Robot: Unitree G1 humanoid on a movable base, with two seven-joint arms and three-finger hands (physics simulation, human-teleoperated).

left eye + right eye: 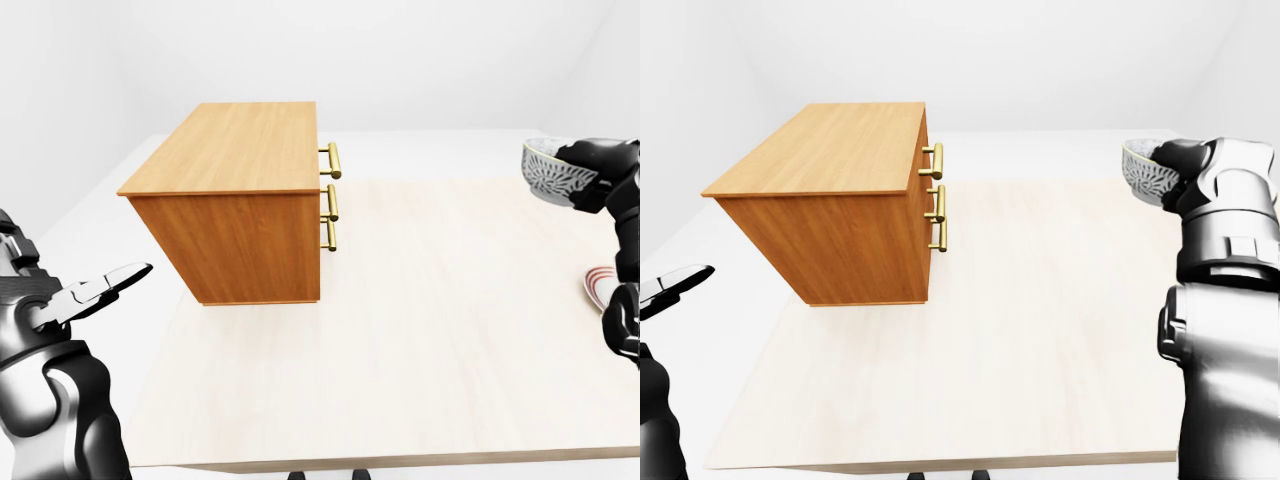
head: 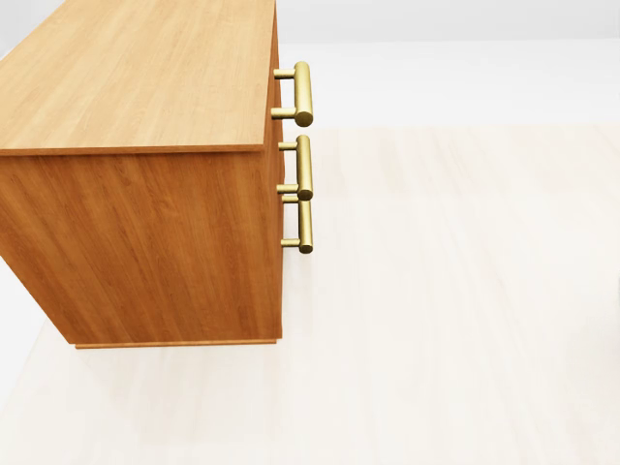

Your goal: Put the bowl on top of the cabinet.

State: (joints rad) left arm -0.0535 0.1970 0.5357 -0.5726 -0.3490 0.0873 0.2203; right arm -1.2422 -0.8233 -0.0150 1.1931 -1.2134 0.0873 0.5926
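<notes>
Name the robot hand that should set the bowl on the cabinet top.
Right. The right robot hand grips the bowl, raised at the left-eye view's right edge. The left robot hand is empty and low at the view's left.

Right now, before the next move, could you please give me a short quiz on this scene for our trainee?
1. True or false: the bowl already rests on top of the cabinet.
2. Which hand holds the bowl? A. left B. right C. neither
3. Fill in: the cabinet shows ___ brass handles.
Key: 1. False; it is held up in the air at the right of the left-eye view, apart from the cabinet. 2. B; the right hand grips it, while the left hand is open and empty. 3. Three.
</notes>
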